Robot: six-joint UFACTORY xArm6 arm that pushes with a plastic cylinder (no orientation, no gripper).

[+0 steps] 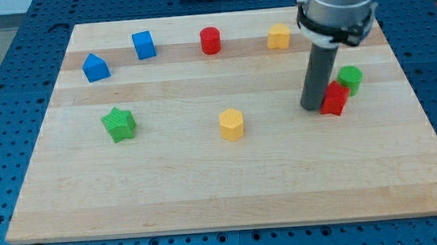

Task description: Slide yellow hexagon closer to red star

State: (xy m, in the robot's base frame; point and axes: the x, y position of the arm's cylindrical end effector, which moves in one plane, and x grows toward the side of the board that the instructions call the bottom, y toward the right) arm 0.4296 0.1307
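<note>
The yellow hexagon point(232, 125) lies near the middle of the wooden board point(207, 191). The red star point(335, 99) lies at the view's right, touching or nearly touching a green cylinder point(349, 78) just above and right of it. My tip point(312, 107) rests on the board right against the red star's left side, well to the right of the yellow hexagon.
Along the view's top lie a blue triangular block point(95, 68), a blue cube point(144, 45), a red cylinder point(210, 41) and a second yellow block point(279, 37). A green star point(118, 124) lies at the left.
</note>
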